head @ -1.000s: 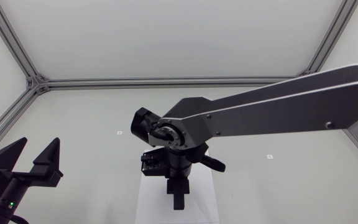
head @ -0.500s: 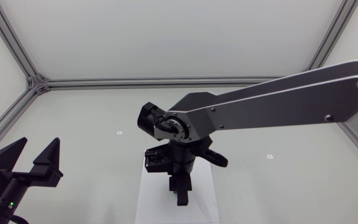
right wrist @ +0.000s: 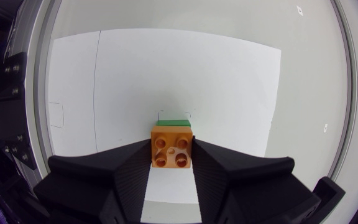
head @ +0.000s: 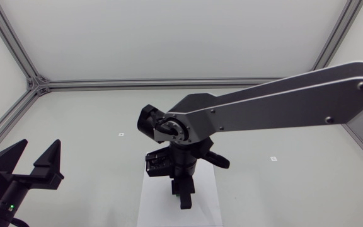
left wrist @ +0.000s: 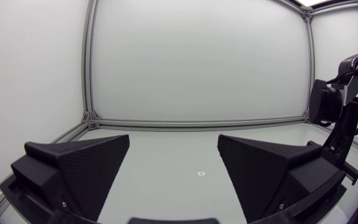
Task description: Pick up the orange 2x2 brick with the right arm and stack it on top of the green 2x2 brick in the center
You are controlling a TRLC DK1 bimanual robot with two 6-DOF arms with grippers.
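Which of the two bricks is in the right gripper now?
The orange 2x2 brick: the right gripper clamps its two sides. The green 2x2 brick only peeks out beyond it, ungripped.

The orange brick (right wrist: 172, 151) is smooth plastic with a slight gloss, and so is the green brick (right wrist: 174, 122) showing just ahead of it. The paper sheet (right wrist: 166, 68) under them is matt white, and the worktop (head: 74, 126) is pale and matt. The left end effector (left wrist: 174, 140) and right end effector (right wrist: 171, 148) look like matt black plastic with a fine grainy surface, while the right arm's long link (head: 282, 107) is smooth silver-grey metal with a satin sheen
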